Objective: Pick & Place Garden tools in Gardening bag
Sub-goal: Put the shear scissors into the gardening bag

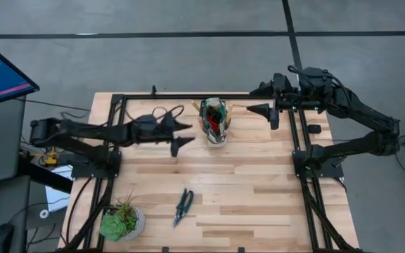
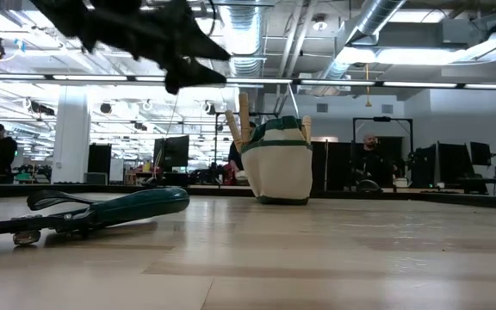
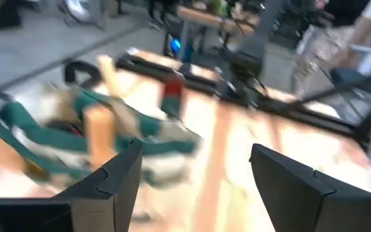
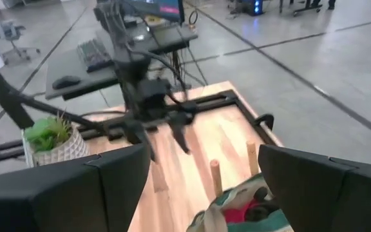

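The left gripper (image 1: 182, 134) hovers above the table just left of the gardening bag (image 1: 215, 121), its 2 dark, angular fingers (image 3: 118, 183) spread wide and empty. The bag is a soft fabric tote, cream with dark green trim, standing upright near the far edge of the table (image 1: 259, 190). Light wooden handles (image 2: 244, 116) stick up and out of its mouth, long axes near vertical (a red item lies among them inside).

The right gripper (image 1: 264, 109) waits at the bag's right, jaws also wide, holding nothing.

The pruning shears (image 1: 183, 206) lie flat on the pale wood planks near the front edge, dark handles, long axis running front to back. A potted plant (image 1: 121, 221) occupies the front left corner. Bare tabletop separates shears and bag.
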`<state>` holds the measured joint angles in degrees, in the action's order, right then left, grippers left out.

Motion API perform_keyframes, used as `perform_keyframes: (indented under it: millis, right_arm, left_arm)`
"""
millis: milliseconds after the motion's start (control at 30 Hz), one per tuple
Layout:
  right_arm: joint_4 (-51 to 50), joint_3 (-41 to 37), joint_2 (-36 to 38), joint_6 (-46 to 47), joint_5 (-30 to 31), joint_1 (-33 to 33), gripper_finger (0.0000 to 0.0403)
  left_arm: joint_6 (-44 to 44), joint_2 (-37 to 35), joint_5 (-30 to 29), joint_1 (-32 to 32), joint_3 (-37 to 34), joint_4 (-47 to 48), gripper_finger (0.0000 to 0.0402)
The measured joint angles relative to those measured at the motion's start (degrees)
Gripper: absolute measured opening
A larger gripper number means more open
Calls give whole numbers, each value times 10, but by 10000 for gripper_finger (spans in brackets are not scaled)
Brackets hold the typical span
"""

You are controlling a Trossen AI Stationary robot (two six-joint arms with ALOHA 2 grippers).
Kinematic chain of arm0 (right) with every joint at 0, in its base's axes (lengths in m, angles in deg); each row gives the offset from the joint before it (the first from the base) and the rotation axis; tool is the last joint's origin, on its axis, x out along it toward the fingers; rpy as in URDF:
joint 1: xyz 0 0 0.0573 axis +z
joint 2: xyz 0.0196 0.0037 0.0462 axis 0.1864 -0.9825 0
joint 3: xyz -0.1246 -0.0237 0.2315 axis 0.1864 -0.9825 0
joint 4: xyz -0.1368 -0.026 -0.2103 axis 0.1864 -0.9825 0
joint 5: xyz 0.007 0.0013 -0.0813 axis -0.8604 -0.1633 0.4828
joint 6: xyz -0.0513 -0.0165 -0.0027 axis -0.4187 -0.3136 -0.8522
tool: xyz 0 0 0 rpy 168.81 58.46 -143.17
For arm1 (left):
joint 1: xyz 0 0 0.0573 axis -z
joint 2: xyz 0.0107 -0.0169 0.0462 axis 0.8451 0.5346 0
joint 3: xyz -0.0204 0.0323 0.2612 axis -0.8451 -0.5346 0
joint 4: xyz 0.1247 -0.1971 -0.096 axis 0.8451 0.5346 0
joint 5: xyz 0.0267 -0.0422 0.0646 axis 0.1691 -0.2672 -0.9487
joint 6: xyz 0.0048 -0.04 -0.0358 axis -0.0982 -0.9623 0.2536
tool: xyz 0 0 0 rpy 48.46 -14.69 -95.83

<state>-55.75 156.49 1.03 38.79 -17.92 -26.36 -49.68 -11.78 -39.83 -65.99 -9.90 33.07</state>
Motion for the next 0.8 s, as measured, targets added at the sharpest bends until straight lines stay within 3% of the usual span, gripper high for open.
perform_keyframes:
  millis: [200,400,600,800]
  right_arm:
    - [-42,0,0,1,0,7,281]
    - [-78,0,0,32,1,7,281]
    - [-135,0,0,66,2,7,281]
    - [-163,0,0,82,2,21,281]
  left_arm:
    - [-105,-70,-90,124,0,144,233]
    - [-231,-40,-136,219,0,169,232]
    - [-378,44,-119,259,0,173,232]
    - [-518,132,-23,269,0,195,218]
